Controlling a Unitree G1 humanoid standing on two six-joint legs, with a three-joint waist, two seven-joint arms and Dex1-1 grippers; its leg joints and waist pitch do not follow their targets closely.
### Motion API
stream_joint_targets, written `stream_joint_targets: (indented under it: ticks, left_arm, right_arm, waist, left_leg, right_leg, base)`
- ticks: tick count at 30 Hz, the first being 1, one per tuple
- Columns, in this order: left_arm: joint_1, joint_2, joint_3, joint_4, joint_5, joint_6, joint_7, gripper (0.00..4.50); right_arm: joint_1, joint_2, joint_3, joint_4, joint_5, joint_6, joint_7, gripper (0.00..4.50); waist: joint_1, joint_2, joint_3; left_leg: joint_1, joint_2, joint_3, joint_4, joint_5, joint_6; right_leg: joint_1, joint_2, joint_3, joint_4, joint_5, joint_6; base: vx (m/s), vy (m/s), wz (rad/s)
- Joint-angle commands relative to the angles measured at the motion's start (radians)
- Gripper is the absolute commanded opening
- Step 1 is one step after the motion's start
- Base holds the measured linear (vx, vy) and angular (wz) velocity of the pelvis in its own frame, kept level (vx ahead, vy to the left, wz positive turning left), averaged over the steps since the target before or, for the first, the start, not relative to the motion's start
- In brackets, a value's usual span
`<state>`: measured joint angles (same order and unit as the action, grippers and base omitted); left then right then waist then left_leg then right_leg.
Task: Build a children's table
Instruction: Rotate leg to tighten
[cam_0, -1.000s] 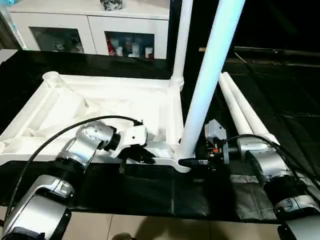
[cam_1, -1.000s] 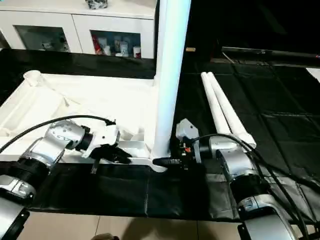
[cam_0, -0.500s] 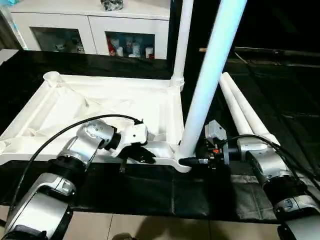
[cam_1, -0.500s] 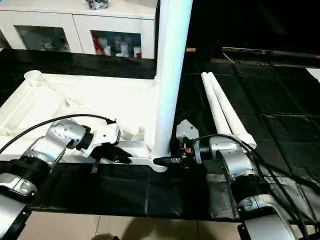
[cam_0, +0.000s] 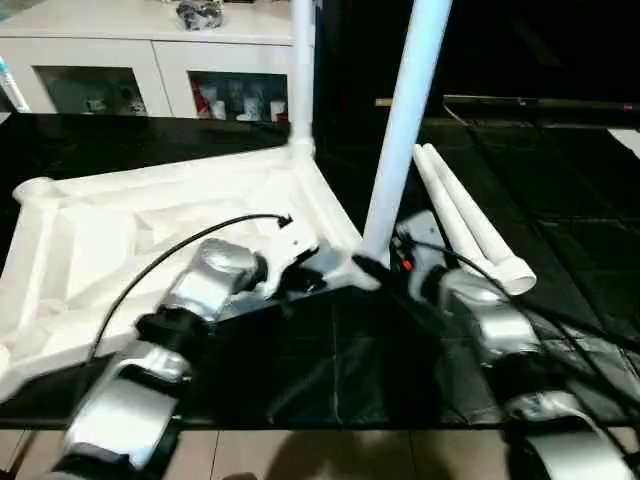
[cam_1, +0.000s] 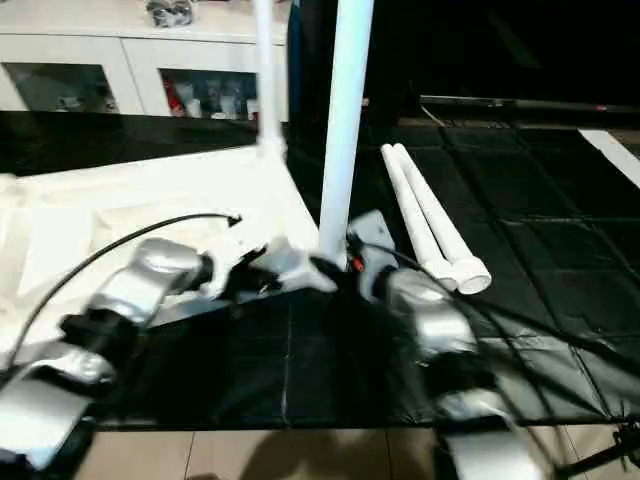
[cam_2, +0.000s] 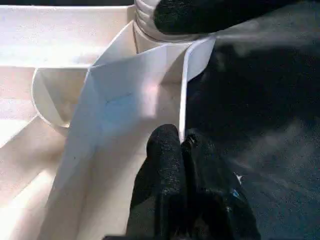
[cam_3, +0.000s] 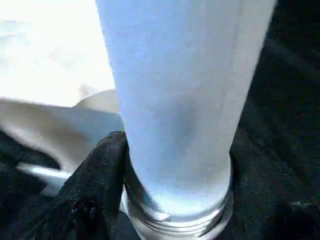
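Note:
The children's table top lies upside down on a black mat, ribbed underside up. One white leg stands in its far right corner. Another leg stands in the near right corner. My left gripper is shut on the thin frame rim beside that near corner. My right gripper holds the near leg at its threaded base, with one black finger pressed against the collar; the other finger is hidden.
Two loose white legs lie side by side on the black mat to the right. A white glass-door cabinet stands behind the table. The mat's front edge meets a tiled floor.
The table top has swung round, its near right corner going away from me, and both grippers went with it. The view itself has shifted too.

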<state>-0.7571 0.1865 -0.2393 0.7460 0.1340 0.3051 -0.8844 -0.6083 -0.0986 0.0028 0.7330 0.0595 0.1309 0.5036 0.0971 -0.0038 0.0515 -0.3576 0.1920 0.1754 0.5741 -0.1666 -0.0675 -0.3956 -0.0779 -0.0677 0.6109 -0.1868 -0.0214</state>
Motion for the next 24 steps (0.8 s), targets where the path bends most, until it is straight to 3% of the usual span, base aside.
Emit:
stream_joint_targets:
  ticks: [1,4,7,11,14,17,24]
  left_arm:
    - [-0.039,-0.093,-0.014,-0.049,-0.018,0.007,0.082,0.00]
    - [-0.038,-0.093,-0.023,-0.055,-0.017,-0.004,0.069,0.00]
    - [-0.035,-0.084,-0.028,-0.056,-0.013,-0.013,0.056,0.00]
    - [-0.017,-0.029,-0.036,-0.051,-0.004,-0.057,-0.007,0.00]
    - [-0.008,0.003,-0.040,-0.050,-0.003,-0.085,-0.042,0.00]
    - [0.009,0.053,-0.053,-0.046,-0.009,-0.151,-0.127,0.00]
    - [0.033,0.153,-0.103,-0.025,-0.010,-0.297,-0.337,0.00]
  right_arm:
    - [-0.012,0.112,0.101,0.021,-0.020,0.006,0.039,2.65]
    - [-0.012,0.120,0.074,0.025,-0.002,0.003,0.026,3.35]
    - [-0.008,0.117,0.059,0.021,0.003,0.000,0.020,3.45]
    - [0.033,0.045,0.055,-0.023,0.013,-0.059,0.109,3.92]
    - [0.057,-0.002,0.055,-0.057,0.035,-0.080,0.191,4.06]
    - [0.084,-0.076,0.057,-0.098,0.055,-0.107,0.316,4.38]
    - [0.094,-0.218,0.054,-0.142,0.096,-0.110,0.554,4.47]
  waist:
    - [0.001,-0.004,-0.063]
    - [0.002,-0.002,-0.065]
    - [0.001,0.000,-0.065]
    - [0.000,0.000,-0.064]
    - [0.004,0.001,-0.070]
    - [0.008,-0.002,-0.071]
    - [0.020,0.001,-0.066]
  left_leg:
    - [0.006,0.034,-0.012,-0.067,-0.238,0.008]
    - [0.003,0.031,-0.009,-0.064,-0.207,0.027]
    - [0.001,0.032,-0.010,-0.064,-0.194,0.035]
    - [0.003,0.033,-0.010,-0.066,-0.220,0.031]
    - [-0.004,0.033,-0.010,-0.061,-0.165,0.056]
    - [-0.005,0.033,-0.007,-0.056,-0.154,0.081]
    - [-0.002,0.041,-0.006,-0.058,-0.198,0.071]
  right_leg:
    - [0.043,-0.071,0.046,-0.083,-0.264,-0.180]
    - [0.046,-0.070,0.046,-0.081,-0.200,-0.189]
    - [0.048,-0.068,0.045,-0.077,-0.166,-0.200]
    - [0.047,-0.071,0.045,-0.082,-0.194,-0.195]
    - [0.053,-0.068,0.044,-0.069,-0.079,-0.214]
    - [0.055,-0.067,0.043,-0.065,-0.037,-0.228]
    - [0.052,-0.068,0.041,-0.069,-0.124,-0.226]
  base:
    - [0.000,0.000,0.00]
    - [0.000,0.000,0.00]
    - [0.000,0.000,0.00]
    - [0.000,0.000,0.00]
    - [0.000,0.000,0.00]
    - [0.000,0.000,0.00]
    - [0.000,0.000,0.00]
